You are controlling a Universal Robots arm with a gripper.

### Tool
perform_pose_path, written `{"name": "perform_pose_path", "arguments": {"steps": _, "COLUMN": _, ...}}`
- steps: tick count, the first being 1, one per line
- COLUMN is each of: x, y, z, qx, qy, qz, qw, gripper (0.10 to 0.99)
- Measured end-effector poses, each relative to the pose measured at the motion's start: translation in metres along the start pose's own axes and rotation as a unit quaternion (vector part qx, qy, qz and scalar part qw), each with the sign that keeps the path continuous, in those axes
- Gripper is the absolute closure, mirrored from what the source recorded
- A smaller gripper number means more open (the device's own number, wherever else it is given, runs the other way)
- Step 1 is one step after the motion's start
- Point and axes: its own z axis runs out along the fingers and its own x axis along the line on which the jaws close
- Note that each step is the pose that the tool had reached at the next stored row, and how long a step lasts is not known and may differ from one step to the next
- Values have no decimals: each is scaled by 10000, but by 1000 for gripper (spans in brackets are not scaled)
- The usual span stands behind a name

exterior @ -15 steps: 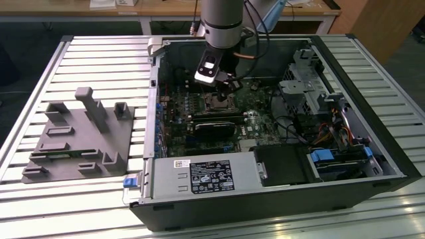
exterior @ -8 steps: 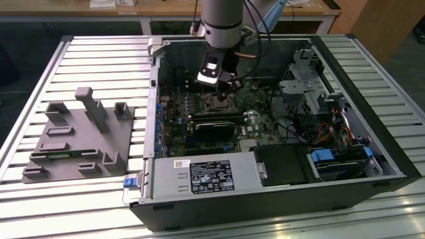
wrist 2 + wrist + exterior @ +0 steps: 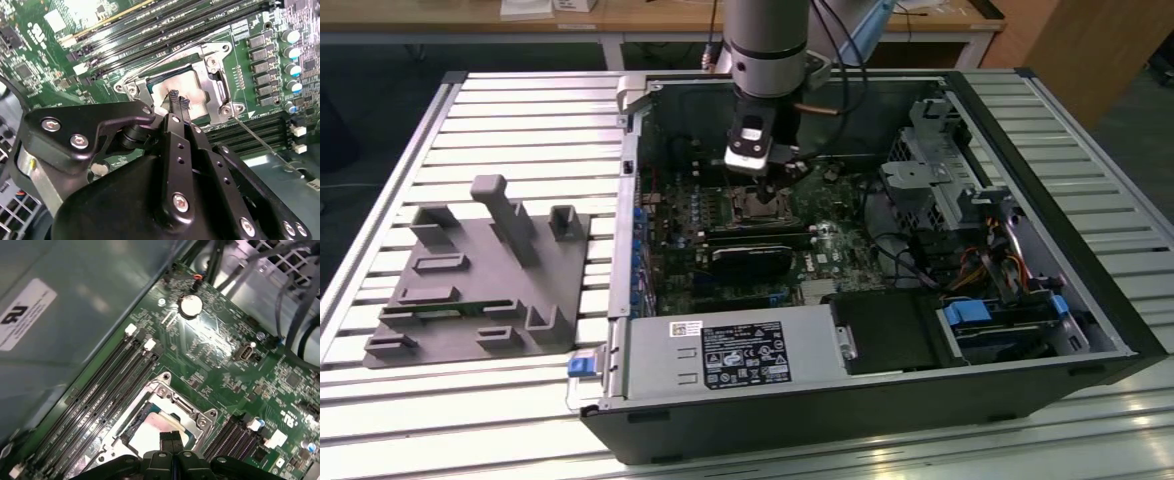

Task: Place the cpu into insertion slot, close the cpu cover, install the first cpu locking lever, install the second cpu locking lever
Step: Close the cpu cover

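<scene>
The cpu (image 3: 162,92) lies in the insertion slot (image 3: 761,205) on the green board, its silvery top showing. The cpu cover (image 3: 212,82), a silver frame, lies flat around it; both wrist views show this, with the cover (image 3: 187,407) framing the cpu (image 3: 147,432). My gripper (image 3: 179,101) is shut with nothing between its black fingers, and its tips rest at the chip's top. In the exterior view the gripper (image 3: 759,186) hangs straight down over the socket. One thin wire lever (image 3: 252,137) runs out from the socket's corner, and another lever (image 3: 150,65) lies along its far side.
Long memory slots (image 3: 165,30) flank the socket. A black card (image 3: 754,255) lies nearby, with a labelled power supply box (image 3: 734,355) beyond it. A drive cage (image 3: 947,180) and cables fill the exterior view's right. A grey fixture block (image 3: 480,280) stands on the slatted table.
</scene>
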Motion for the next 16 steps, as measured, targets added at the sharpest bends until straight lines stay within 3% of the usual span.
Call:
{"name": "perform_pose_path", "arguments": {"steps": 9, "x": 0, "y": 0, "z": 0, "qx": -31, "qy": 30, "qz": -539, "qw": 9985, "gripper": 980}}
{"name": "perform_pose_path", "arguments": {"steps": 16, "x": 0, "y": 0, "z": 0, "qx": -58, "qy": 56, "qz": -1018, "qw": 9948, "gripper": 980}}
